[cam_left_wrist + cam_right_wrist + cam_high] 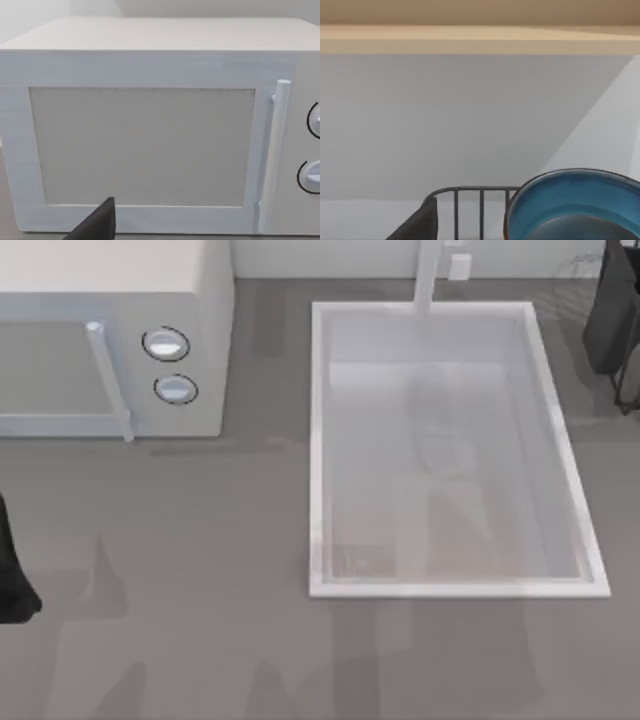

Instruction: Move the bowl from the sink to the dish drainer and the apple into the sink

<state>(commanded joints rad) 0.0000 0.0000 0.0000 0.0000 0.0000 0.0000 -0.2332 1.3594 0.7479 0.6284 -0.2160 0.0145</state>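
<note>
Blue bowl [575, 205] sits beside dish drainer [470, 200] | right claw near, grip unclear | sink [450, 590] bare

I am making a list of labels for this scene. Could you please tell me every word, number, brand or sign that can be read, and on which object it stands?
None can be read.
Microwave: no text on its door, handle or top.
Its two round knobs: no numbers or marks legible.
Sink: plain white, no writing.
Bowl and dish drainer: no label.
</note>
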